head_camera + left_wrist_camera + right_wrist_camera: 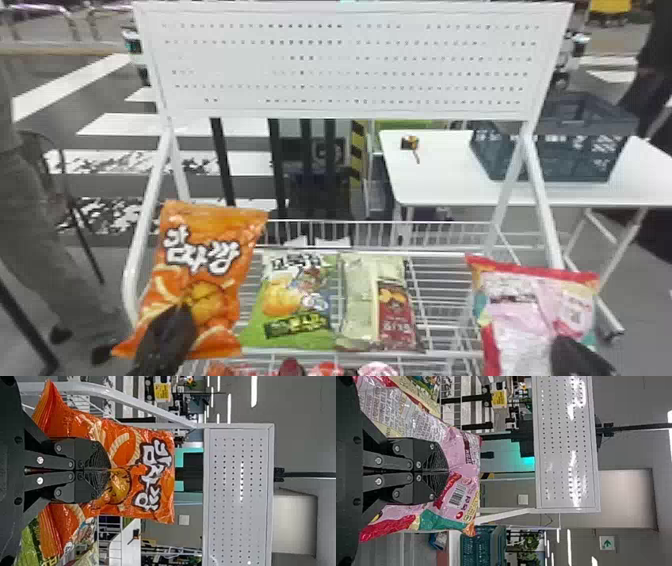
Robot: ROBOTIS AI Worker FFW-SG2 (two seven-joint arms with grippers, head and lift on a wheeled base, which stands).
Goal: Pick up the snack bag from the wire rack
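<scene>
Orange snack bag (215, 222) hangs upright, a little tilted, at the lower left of the head view, clamped in the left claw (172, 322). In the left wrist view, the two black fingers of the left claw (109, 471) meet on the lower part of its printed face. At the lower right of the head view, a pink snack bag (522, 312) is pinched in the right claw (570, 345), whose fingers also press together. Between them, at the lower centre, a green snack bag (295, 305) and a pale green and maroon snack bag (360, 300) lie side by side on the wire rack (445, 300). Behind, toward the right edge, a dark basket (550, 162) sits on a white desk (440, 180).
</scene>
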